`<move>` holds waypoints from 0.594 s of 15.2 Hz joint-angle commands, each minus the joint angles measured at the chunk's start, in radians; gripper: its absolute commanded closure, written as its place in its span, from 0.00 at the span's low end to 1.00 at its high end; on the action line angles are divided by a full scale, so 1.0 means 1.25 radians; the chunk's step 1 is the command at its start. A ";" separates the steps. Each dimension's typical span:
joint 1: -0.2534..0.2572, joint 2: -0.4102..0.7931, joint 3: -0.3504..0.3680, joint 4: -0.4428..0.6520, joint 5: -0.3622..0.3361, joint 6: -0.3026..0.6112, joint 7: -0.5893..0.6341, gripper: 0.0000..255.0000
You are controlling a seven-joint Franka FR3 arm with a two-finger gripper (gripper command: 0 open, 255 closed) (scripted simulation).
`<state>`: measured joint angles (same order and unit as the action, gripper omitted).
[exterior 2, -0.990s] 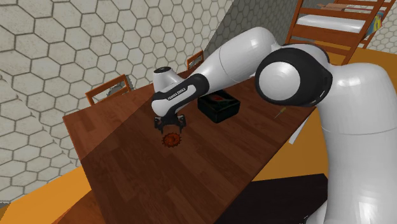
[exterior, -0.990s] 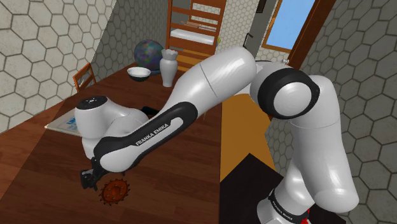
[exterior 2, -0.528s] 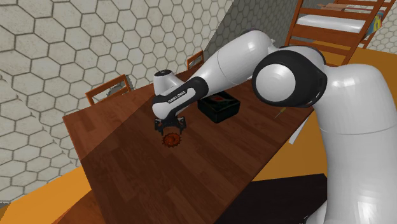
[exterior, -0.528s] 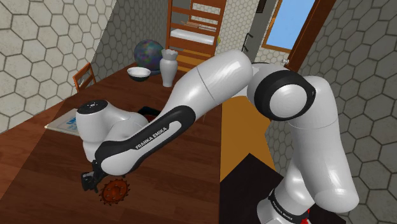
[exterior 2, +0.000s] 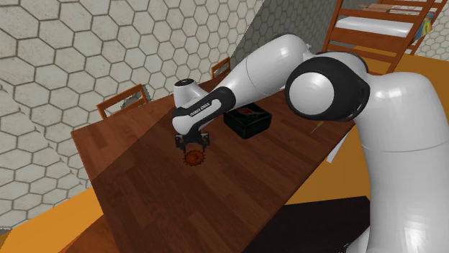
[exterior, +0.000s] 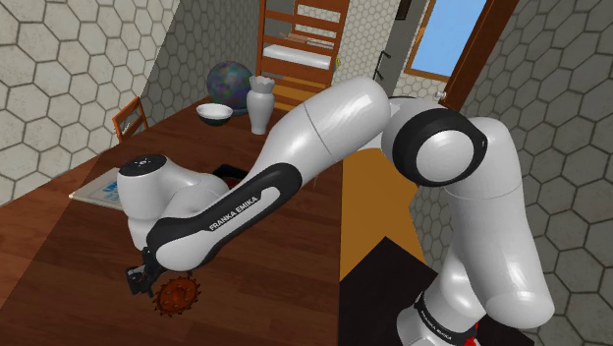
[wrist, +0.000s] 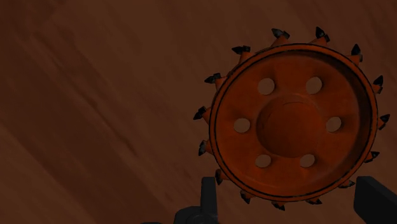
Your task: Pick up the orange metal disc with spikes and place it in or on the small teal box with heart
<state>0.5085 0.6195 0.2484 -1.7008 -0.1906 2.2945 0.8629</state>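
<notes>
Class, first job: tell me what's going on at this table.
The arm's black gripper is down over the orange spiked disc, which lies flat on the wooden table. Its fingers stand apart on either side of the disc, which is not yet lifted. The dark box meant to receive it sits nearby on the table.

Brown table [exterior 2: 144,188] bears spiked disc [exterior 2: 193,157]; dark box [exterior 2: 247,120].

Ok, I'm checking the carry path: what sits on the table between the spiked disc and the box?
Nothing: in the second exterior view, bare table separates the disc from the box.
</notes>
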 commanded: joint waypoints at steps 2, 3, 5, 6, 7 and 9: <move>0.000 0.000 0.000 0.000 0.000 0.000 0.000 1.00; 0.000 0.000 0.000 0.000 0.000 0.000 0.000 1.00; -0.001 -0.007 0.002 0.000 0.002 -0.007 -0.001 1.00; -0.002 -0.014 0.003 0.001 0.004 -0.015 -0.002 1.00; -0.003 -0.020 0.004 0.002 0.006 -0.022 -0.004 1.00; -0.005 -0.033 0.007 0.005 0.010 -0.037 -0.006 1.00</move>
<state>0.5042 0.5854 0.2559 -1.6945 -0.1805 2.2548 0.8574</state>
